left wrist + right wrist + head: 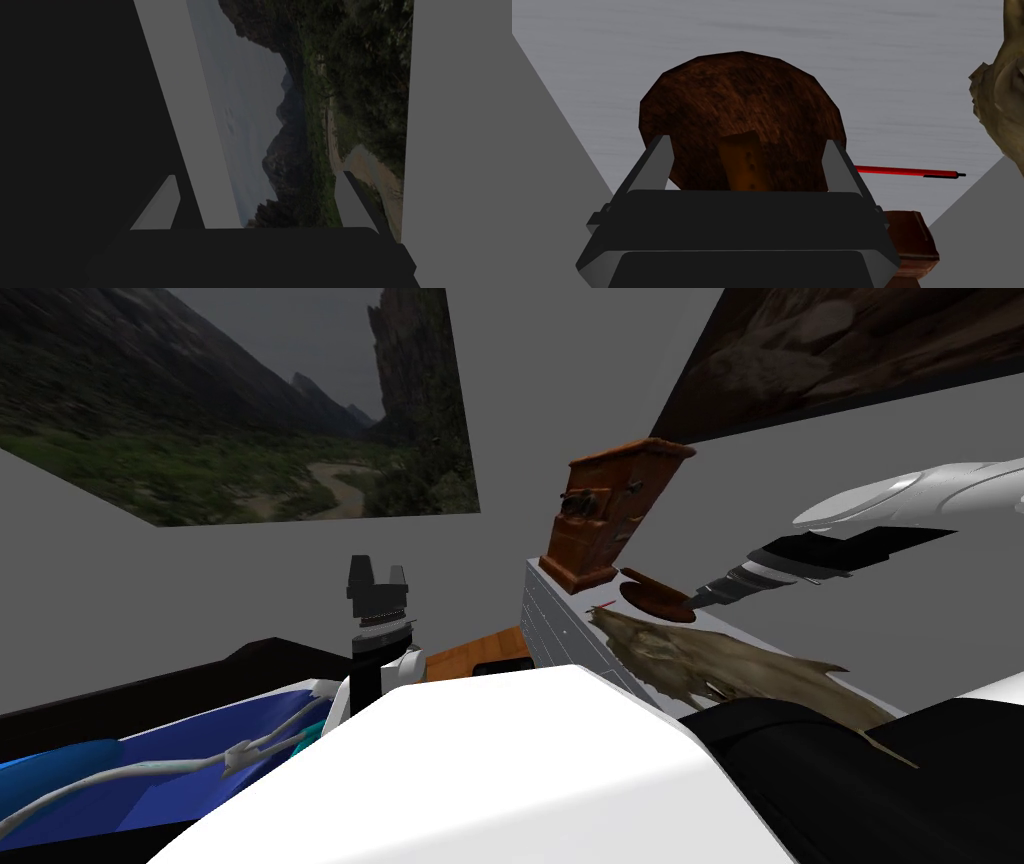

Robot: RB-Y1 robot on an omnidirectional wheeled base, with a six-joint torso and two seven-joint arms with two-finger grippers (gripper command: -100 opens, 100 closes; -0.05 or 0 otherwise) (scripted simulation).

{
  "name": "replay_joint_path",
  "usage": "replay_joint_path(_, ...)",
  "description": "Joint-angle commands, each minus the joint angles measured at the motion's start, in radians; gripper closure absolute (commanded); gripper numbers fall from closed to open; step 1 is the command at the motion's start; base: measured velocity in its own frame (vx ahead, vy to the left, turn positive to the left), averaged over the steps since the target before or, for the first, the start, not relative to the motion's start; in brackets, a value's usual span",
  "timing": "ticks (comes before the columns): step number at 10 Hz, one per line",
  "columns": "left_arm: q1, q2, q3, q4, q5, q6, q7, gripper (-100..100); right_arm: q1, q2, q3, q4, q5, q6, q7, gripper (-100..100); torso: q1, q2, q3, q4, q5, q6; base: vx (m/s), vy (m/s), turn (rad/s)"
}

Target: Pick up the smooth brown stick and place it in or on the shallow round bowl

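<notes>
1. Right gripper [747,141] points down, low over the bowl [737,90], fingers spread, gripping nothing.
2. The stick [743,161] lies between them, on the bowl.
3. Left gripper [377,567] points up, fingers apart.
4. Right wrist view: red pen [907,172] beside.

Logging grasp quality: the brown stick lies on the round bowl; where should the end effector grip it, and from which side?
Grip the stick across its narrow width, at the end nearest the right end effector, coming down from above the bowl. It points along the open fingers' gap and is narrower than it, so closing should probably catch both long edges.
</notes>
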Motion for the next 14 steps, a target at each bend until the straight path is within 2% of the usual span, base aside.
replay_joint_path(1, 0.000, 0.000, 0.000, 0.000, 0.000, 0.000, 0.000, 0, 0.000, 0.000, 0.000, 0.000, 0.000, 0.000, 0.000, -100, 0.000, 0.000, 0.000, 0.000, 0.000, 0.000, 0.000, 0.000, 0.000)
replay_joint_path(2, 0.000, 0.000, 0.000, 0.000, 0.000, 0.000, 0.000, 0, 0.000, 0.000, 0.000, 0.000, 0.000, 0.000, 0.000, -100, 0.000, 0.000, 0.000, 0.000, 0.000, 0.000, 0.000, 0.000, 0.000)
replay_joint_path(3, 0.000, 0.000, 0.000, 0.000, 0.000, 0.000, 0.000, 0, 0.000, 0.000, 0.000, 0.000, 0.000, 0.000, 0.000, 0, 0.000, 0.001, 0.000, 0.000, 0.000, 0.000, 0.000, 0.000, 0.000)
replay_joint_path(4, 0.000, 0.000, 0.000, 0.000, 0.000, 0.000, 0.000, 0, -0.018, -0.027, -0.001, 0.001, -0.016, -0.028, -0.009, -100, 0.000, 0.001, 0.000, 0.000, 0.000, 0.000, -0.032, -0.055, -0.109)
replay_joint_path(6, 0.000, 0.000, 0.000, 0.000, 0.000, 0.000, 0.000, 0, -0.031, -0.044, -0.002, 0.002, -0.027, -0.047, -0.014, -100, -0.005, 0.005, 0.003, 0.001, -0.001, 0.000, -0.070, -0.090, -0.063)
replay_joint_path(8, 0.000, 0.000, 0.000, 0.000, 0.000, 0.000, 0.000, 0, -0.061, -0.089, -0.004, 0.005, -0.055, -0.094, -0.029, -100, -0.005, 0.006, 0.003, 0.001, -0.001, 0.000, -0.047, -0.048, 0.018)
replay_joint_path(11, 0.000, 0.000, 0.000, 0.000, 0.000, 0.000, 0.000, 0, -0.061, -0.088, -0.003, 0.006, -0.054, -0.095, -0.028, -100, 0.000, 0.003, 0.002, 0.001, 0.000, 0.000, -0.018, 0.000, -0.012)
replay_joint_path(12, 0.000, 0.000, 0.000, 0.000, 0.000, 0.000, 0.000, 0, -0.061, -0.088, -0.004, 0.006, -0.054, -0.095, -0.028, 0, 0.000, 0.002, 0.001, 0.001, 0.000, 0.000, 0.000, 0.000, 0.000)
replay_joint_path(14, 0.000, 0.000, 0.000, 0.000, 0.000, 0.000, 0.000, 0, -0.061, -0.088, -0.004, 0.006, -0.054, -0.095, -0.028, 0, 0.000, 0.001, 0.001, 0.000, 0.000, 0.000, 0.000, 0.000, 0.000)
